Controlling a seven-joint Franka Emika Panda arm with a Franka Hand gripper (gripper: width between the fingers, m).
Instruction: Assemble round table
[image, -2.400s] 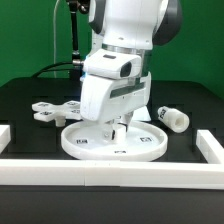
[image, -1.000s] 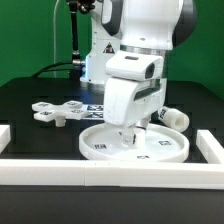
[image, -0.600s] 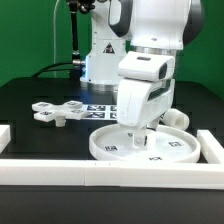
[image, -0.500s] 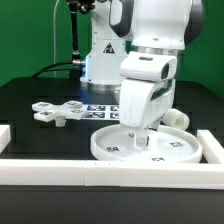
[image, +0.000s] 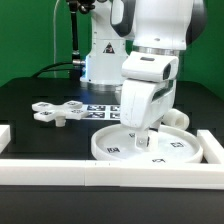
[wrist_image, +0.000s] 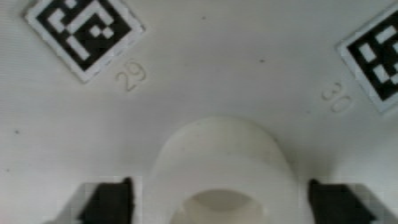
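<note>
Now the large white rimmed plastic disc (image: 152, 146) lies at the exterior view's right of the black counter (image: 30, 110), close to the front white border rail (image: 100, 172); a second ago it sat nearer centre. Pincer (image: 139, 135) down on it, fingers straddling the disc's central boss (wrist_image: 222, 170); grip appears to be opening. Repositioning looks nearly finished. White cross-shaped base piece (image: 56, 111) waits well apart; short cylindrical leg (image: 179, 117) behind.

A: so what's on the bench besides the kit?

B: black table (image: 25, 105), white border rails (image: 60, 170) along the front with short side pieces, the marker board (image: 100, 109) lying flat in the middle, and a green backdrop (image: 30, 35) with a black cable (image: 74, 40) hanging down.
</note>
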